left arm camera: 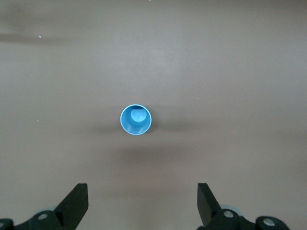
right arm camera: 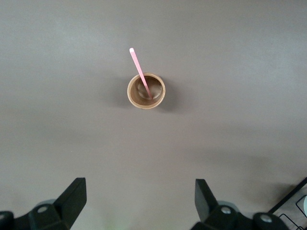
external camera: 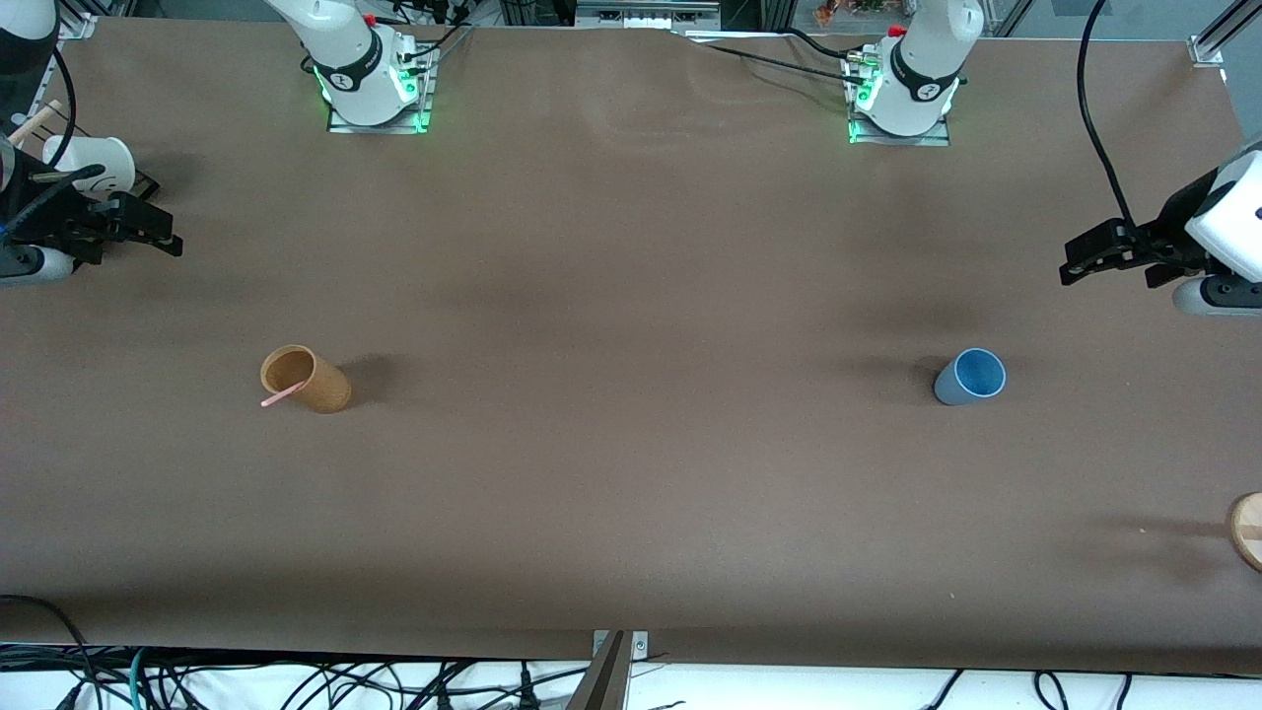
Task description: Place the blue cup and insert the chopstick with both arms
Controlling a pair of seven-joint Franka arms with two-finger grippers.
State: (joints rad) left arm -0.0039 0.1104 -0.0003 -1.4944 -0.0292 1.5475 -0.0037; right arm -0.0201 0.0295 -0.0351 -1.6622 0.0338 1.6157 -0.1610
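Tapered blue cup (external camera: 970, 376), chopstick (external camera: 281, 398) in cork cup (external camera: 305, 379); both grippers' fingers spread.

You see even, moderately dim overhead light on the matte brown table (external camera: 631, 325), with no glare. In the front view, soft shadows trail toward 3 o'clock of the tan cup (external camera: 308, 379) and toward 9 o'clock of the blue cup (external camera: 969, 377). Both wrist views are sharp; their corners darken slightly.

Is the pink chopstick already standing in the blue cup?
No: the chopstick leans in the tan cup, while the blue cup holds nothing.
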